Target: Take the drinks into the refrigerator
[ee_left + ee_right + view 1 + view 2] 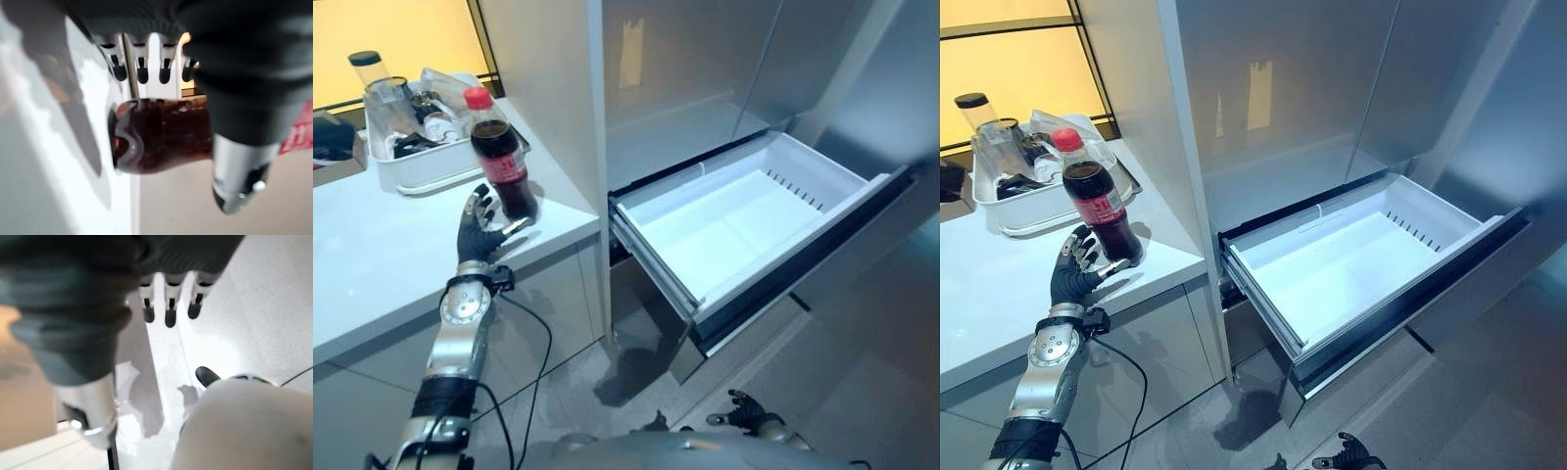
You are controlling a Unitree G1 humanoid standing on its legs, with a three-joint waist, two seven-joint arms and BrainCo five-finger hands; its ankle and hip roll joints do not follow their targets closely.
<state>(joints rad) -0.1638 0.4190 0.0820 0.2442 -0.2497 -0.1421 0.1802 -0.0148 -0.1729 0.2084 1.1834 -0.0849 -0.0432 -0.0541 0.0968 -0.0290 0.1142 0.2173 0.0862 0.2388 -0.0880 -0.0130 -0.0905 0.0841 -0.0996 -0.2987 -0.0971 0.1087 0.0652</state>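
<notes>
Warm yellow glow from the window [391,39] at far left; elsewhere cool, even, fairly dim light. Pale glare patch on the refrigerator door [631,54]. Open drawer [724,230] brightly lit inside, with a soft shadow on the floor beneath. Wrist views badly blurred up close; cola bottle [156,134] smeared.

Clear glossy plastic bottle [499,157], smooth white countertop [382,255], white plastic drawer [744,215], brushed-metal refrigerator front [705,69].
</notes>
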